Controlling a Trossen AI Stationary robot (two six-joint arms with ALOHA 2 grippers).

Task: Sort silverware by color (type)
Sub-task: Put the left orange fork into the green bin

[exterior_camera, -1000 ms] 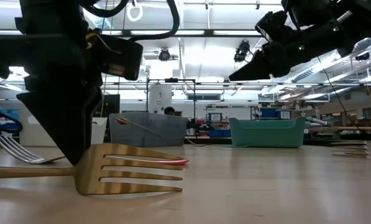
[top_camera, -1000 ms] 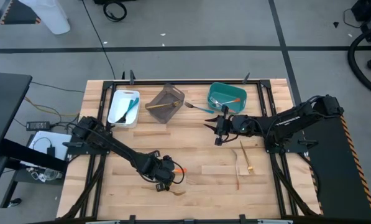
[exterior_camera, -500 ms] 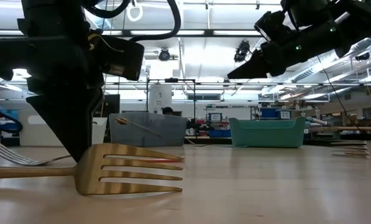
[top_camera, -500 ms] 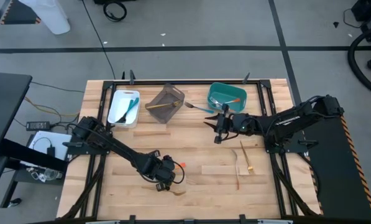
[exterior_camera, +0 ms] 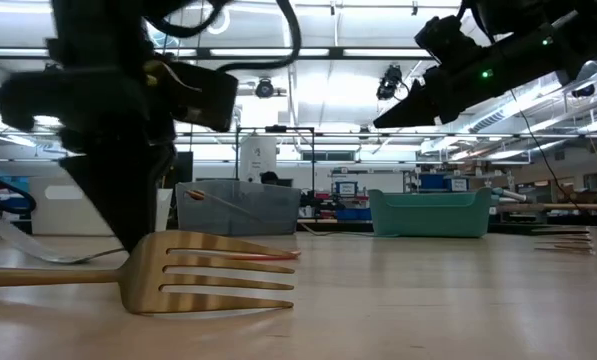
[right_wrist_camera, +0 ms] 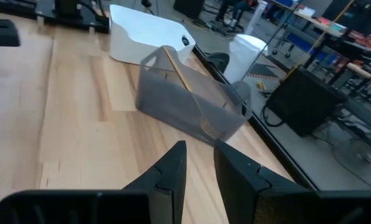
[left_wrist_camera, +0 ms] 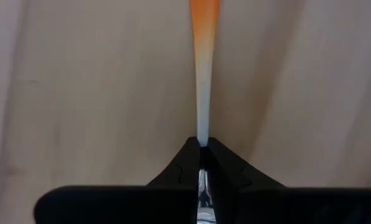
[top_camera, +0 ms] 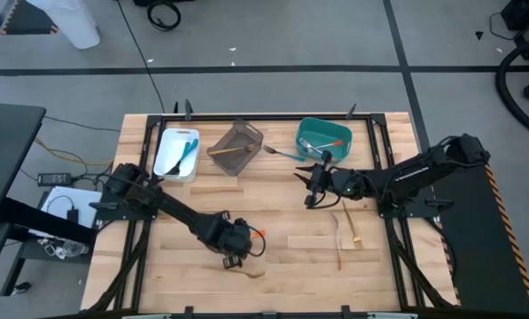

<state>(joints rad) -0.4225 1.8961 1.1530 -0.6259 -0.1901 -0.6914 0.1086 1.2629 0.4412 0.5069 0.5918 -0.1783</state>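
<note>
- The wooden table (top_camera: 273, 208) carries everything; both arms reach in over it from its two sides.
- The left gripper (top_camera: 239, 248) is low over the front of the table, and its jaws are pinched shut on the metal shaft of an orange-handled fork (left_wrist_camera: 202, 74). In the left wrist view the shaft runs straight out from between the fingertips (left_wrist_camera: 188, 163), and the orange handle end lies farthest from them.
- The right gripper (top_camera: 310, 190) hangs above the table's middle, well apart from the left one. Its fingers (right_wrist_camera: 166, 171) stand a little apart with nothing between them.
- Three bins sit in a row at the table's back edge, beyond the right gripper: a teal bin (top_camera: 322, 135) closest to it, a grey bin (top_camera: 237, 142) further toward the left arm's side, and a white bin (top_camera: 176, 152) past that.
- The grey bin holds a gold fork (right_wrist_camera: 180, 72) leaning against its rim.
- A gold fork (exterior_camera: 193, 272) lies flat on the table just in front of the left gripper, tines toward the right arm's side.
- Two more utensils, a gold one and a silvery one with an orange handle end, lie on the table near the right gripper, on its front side.
- A blue-handled utensil (top_camera: 188, 152) lies in the white bin, well behind the left gripper.
</note>
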